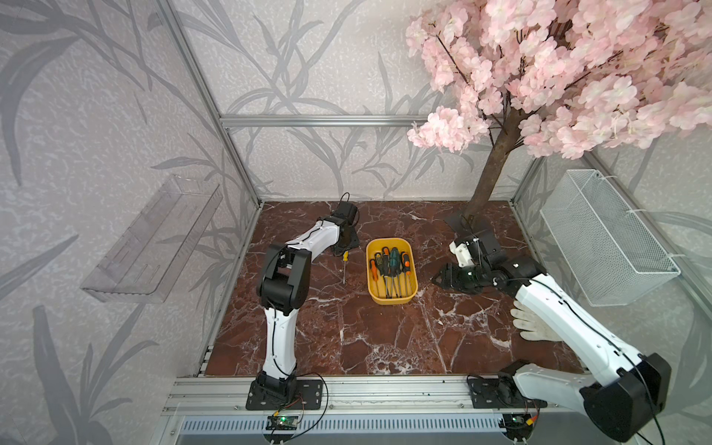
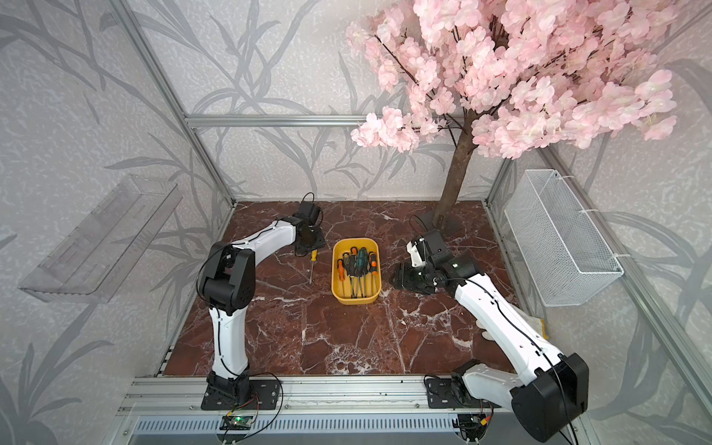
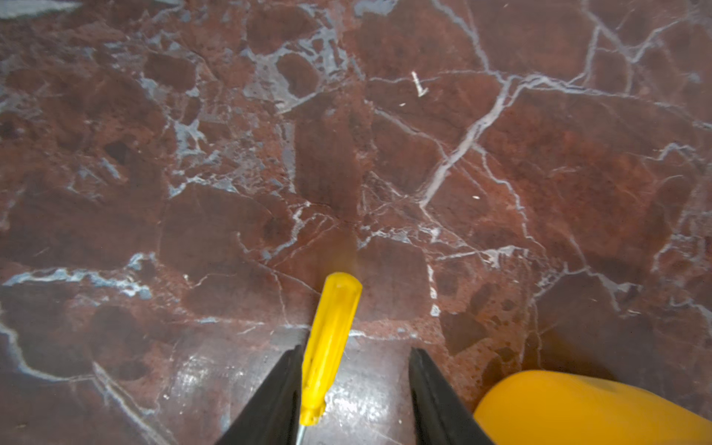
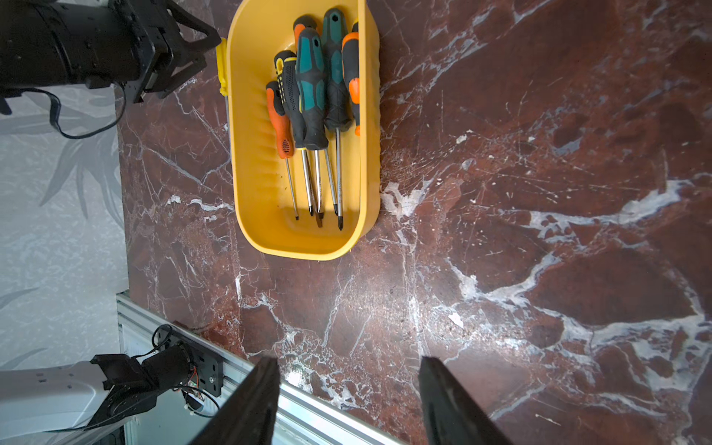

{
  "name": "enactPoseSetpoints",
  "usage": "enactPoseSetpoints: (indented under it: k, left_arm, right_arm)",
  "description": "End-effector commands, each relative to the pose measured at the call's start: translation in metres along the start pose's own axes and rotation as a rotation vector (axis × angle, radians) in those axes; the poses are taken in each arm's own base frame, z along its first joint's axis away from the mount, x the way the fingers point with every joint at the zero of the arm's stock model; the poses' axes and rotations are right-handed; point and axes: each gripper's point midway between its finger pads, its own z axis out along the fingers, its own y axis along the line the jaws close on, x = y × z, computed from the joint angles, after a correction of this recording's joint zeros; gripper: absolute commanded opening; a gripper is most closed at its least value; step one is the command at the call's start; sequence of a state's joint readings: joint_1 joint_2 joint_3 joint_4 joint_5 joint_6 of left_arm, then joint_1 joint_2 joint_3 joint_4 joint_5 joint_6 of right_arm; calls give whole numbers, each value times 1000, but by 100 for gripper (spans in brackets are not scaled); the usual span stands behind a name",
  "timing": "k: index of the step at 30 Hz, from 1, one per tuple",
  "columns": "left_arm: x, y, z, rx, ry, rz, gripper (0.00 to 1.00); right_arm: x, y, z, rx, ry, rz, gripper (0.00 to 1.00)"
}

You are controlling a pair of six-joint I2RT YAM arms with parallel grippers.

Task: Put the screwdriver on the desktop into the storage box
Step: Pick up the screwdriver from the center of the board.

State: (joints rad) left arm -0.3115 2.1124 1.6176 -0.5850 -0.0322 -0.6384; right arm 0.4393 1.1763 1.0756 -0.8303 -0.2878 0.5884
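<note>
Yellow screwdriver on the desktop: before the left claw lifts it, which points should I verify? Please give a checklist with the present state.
1. Handle of the yellow screwdriver lies inside the left claw: ok.
2. Left claw shut on the handle: not ok; one jaw touches it, the other stands apart.
3. Its shaft lies free on the desktop: ok.
4. Bare floor in the storage box beside the stored screwdrivers: ok.
5. Right claw open, empty, apart from the box: ok.
</note>
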Motion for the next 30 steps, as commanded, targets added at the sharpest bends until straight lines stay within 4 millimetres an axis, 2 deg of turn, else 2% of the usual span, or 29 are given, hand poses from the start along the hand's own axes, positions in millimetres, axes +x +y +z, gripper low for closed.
enactPoseSetpoints:
  k: [1, 5, 11, 15, 19, 21, 23, 30]
  left_arm:
    - [0, 9, 6, -51, 13, 27, 47]
    - [5, 16, 17, -79, 34, 37, 42]
    - [12, 15, 25, -67, 59, 46, 35]
    - [12, 15, 25, -64, 59, 54, 24]
    - [9, 13, 19, -60, 56, 66, 7]
    - [5, 10, 12, -50, 51, 68, 2]
    - [-2, 3, -2, -23, 33, 68, 1]
    - [-25, -35, -69, 107, -52, 84, 0]
  right_arm:
    - [-2, 1, -5, -7, -38, 4, 62]
    - [-3, 2, -6, -10, -43, 4, 62]
    - [-6, 3, -4, -11, -43, 8, 62]
    - [-7, 2, -4, -6, -52, 14, 62]
    - [-7, 1, -4, -4, -53, 19, 62]
    - [-7, 1, -4, -4, -54, 21, 62]
    - [-7, 1, -5, -5, -60, 24, 62]
    - [-6, 2, -2, -22, -59, 36, 62]
